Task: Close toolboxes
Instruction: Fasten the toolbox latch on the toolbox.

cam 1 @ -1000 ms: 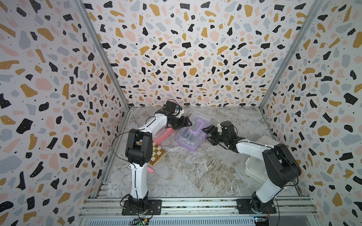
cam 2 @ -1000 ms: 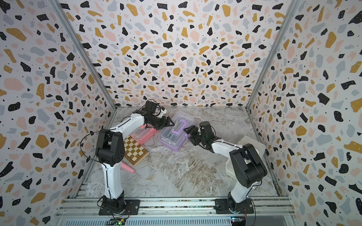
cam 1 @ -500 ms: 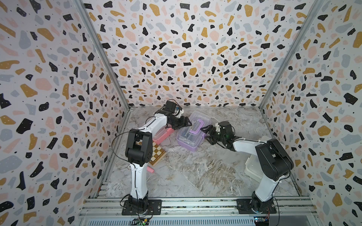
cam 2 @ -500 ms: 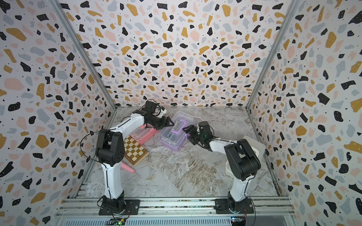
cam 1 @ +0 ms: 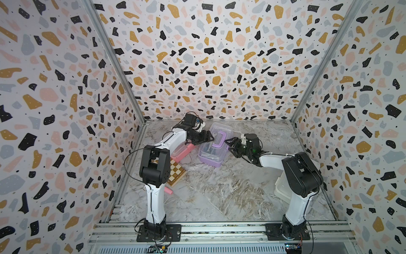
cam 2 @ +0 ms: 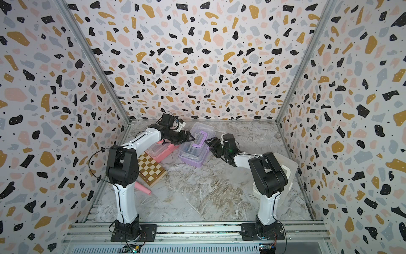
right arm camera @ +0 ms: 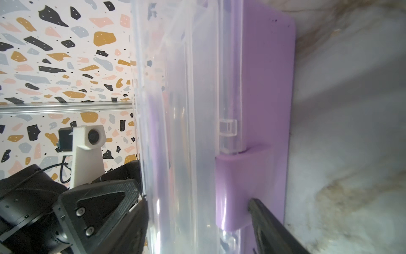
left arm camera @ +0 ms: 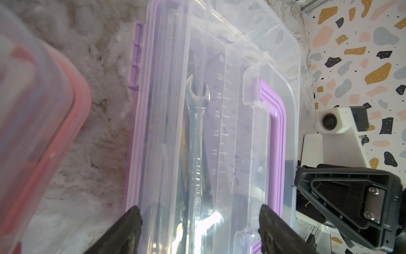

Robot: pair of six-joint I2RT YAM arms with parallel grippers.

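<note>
Marble-patterned tabletop, terrazzo walls. Purple toolbox (cam 1: 210, 151) sits centre rear with its long axis running front to back, far end angled slightly right and handle uppermost. Left gripper (cam 1: 207, 138) straddles its lid, jaws apart. Right gripper (cam 1: 230, 145) spans the lid and base edge; whether it clamps cannot be told. Pink toolbox (cam 1: 181, 151) and white toolbox (cam 1: 279, 187) are partly hidden behind the arms.

A chessboard (cam 2: 151, 169) lies on the marble tabletop (cam 2: 208, 193), at lower left of centre. A pink stick (cam 2: 143, 187) lies just below it.
</note>
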